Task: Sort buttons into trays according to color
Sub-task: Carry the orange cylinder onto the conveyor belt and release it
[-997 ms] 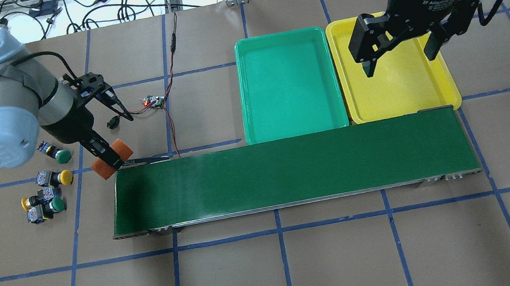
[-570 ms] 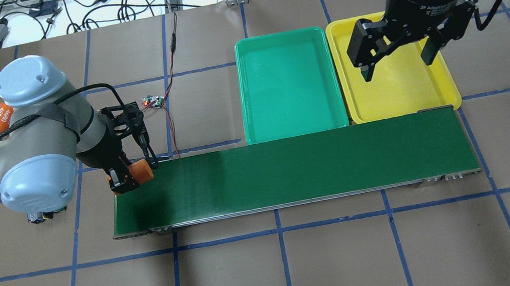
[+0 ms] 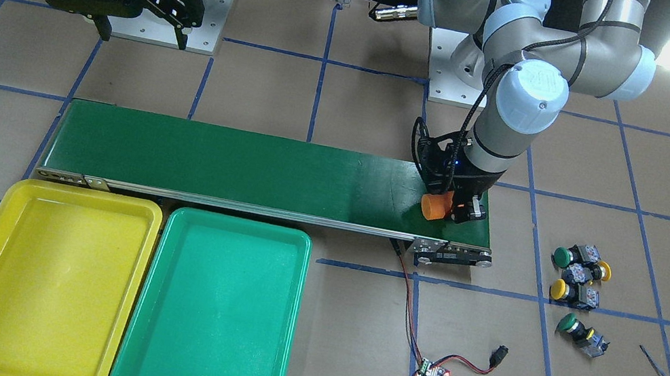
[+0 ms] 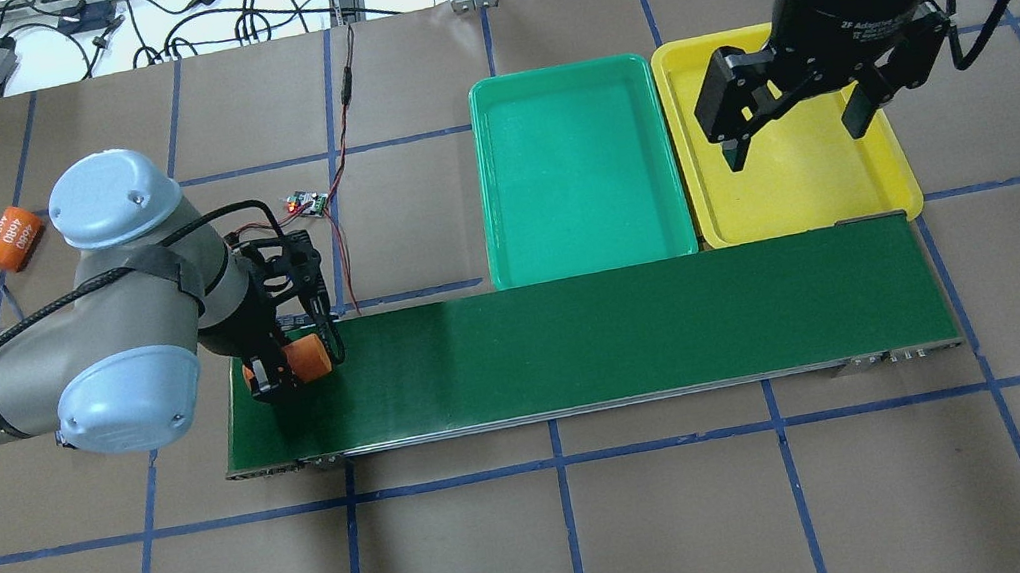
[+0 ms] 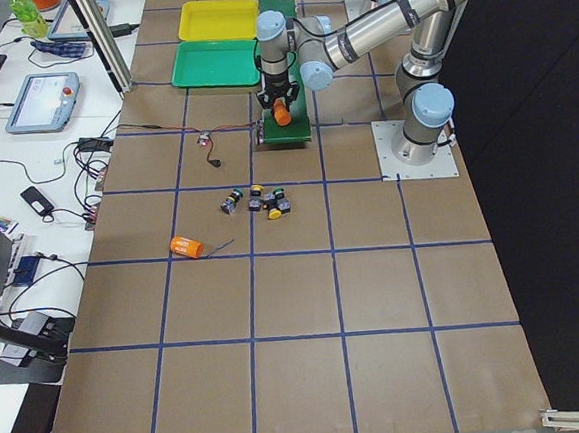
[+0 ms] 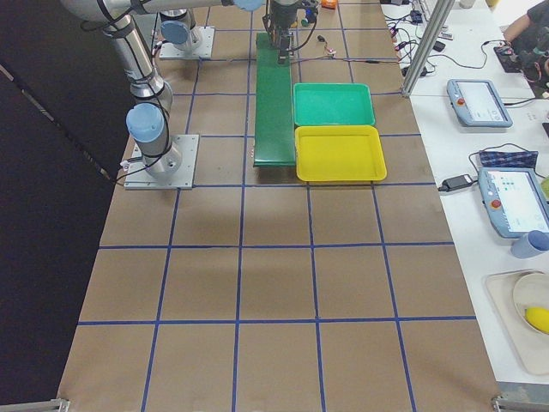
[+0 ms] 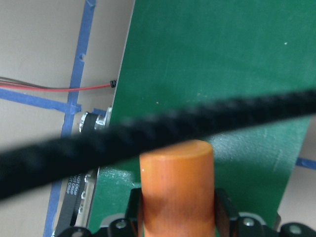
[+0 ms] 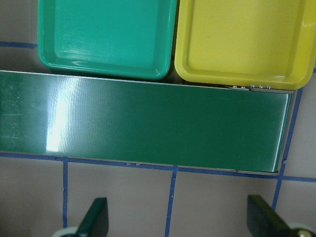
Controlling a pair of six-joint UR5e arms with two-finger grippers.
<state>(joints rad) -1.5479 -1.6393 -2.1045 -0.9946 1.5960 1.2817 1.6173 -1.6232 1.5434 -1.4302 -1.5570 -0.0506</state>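
Four buttons (image 3: pixel 576 286), two with yellow caps and two with green, lie loose on the table past the belt's end; my left arm hides them in the overhead view. My left gripper (image 4: pixel 294 364) is half open around an orange cylinder (image 4: pixel 310 354), low at the left end of the dark-green conveyor belt (image 4: pixel 628 330). Whether the cylinder touches the belt I cannot tell. The wrist view shows the cylinder (image 7: pixel 177 182) between the fingers. The teal-green tray (image 4: pixel 578 165) and the yellow tray (image 4: pixel 798 183) hold nothing. My right gripper (image 4: pixel 794 145) hangs open high above the belt's right half.
A second orange cylinder (image 4: pixel 12 237) marked 4680 lies at the table's far left. A small circuit board (image 4: pixel 306 204) with red and black wires sits behind the belt's left end. A black cable crosses the left wrist view.
My left arm has carried the orange cylinder from beside the belt's left end onto the belt. It now covers the buttons in the overhead view. The right gripper has barely shifted.
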